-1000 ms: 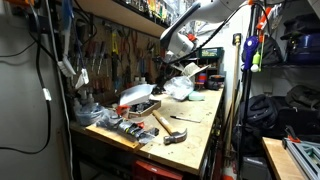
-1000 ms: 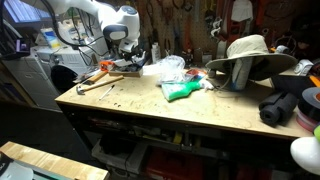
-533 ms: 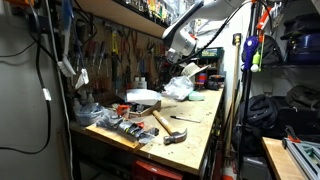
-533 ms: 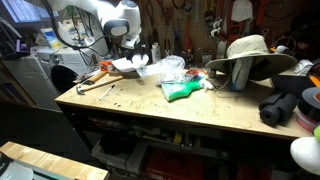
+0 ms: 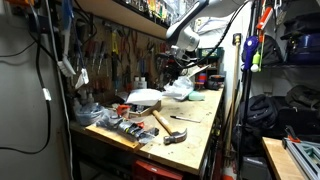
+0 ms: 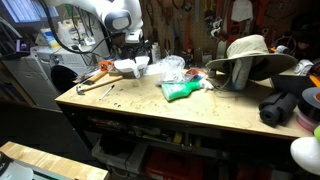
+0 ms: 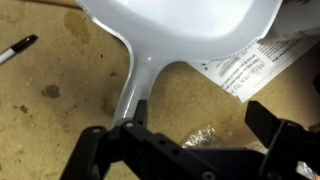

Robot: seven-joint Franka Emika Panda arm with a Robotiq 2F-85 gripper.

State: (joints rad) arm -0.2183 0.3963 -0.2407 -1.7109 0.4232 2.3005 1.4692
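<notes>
A white plastic scoop (image 7: 185,25) with a long handle (image 7: 135,85) lies on an open box on the wooden bench (image 7: 40,130). In both exterior views the scoop (image 5: 143,98) (image 6: 130,66) rests flat among the clutter. My gripper (image 7: 195,125) hovers above the handle's end, open, with nothing between its black fingers (image 7: 272,128). The handle lies beneath the jaw on the left of the wrist view and is not gripped. In both exterior views the gripper (image 5: 181,62) (image 6: 131,46) hangs a little above the scoop.
A printed paper (image 7: 250,62), a pen (image 7: 18,48) and crinkled clear plastic (image 7: 205,135) lie near the scoop. A hammer (image 5: 165,125) (image 6: 97,84), a green object (image 6: 185,90), a hat (image 6: 245,55) and tools crowd the bench. Shelves rise behind.
The gripper went from shut on the scoop's handle to open. The scoop dropped from a tilted hold to lying on the open box. The gripper has risen slightly.
</notes>
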